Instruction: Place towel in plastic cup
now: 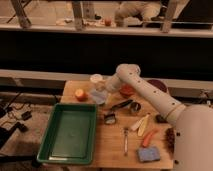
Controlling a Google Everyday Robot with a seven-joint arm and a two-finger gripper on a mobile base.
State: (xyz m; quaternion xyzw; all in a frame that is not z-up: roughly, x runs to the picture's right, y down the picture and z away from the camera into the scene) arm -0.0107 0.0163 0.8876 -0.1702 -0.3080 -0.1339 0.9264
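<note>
A clear plastic cup (96,80) stands upright near the back edge of the wooden table (112,145). A pale, crumpled towel (98,97) sits just in front of and below the cup. My gripper (103,89) is at the end of the white arm (150,95), which reaches in from the lower right. The gripper is right next to the cup and over the towel. I cannot tell whether the towel is held or rests on the table.
A green tray (70,131) fills the table's left half. An orange fruit (80,94) lies left of the cup. A red bowl (126,91), a black-handled utensil (121,105), a small can (135,107), a banana (143,124), a carrot (149,137), a fork (126,140) and a blue sponge (149,154) lie to the right.
</note>
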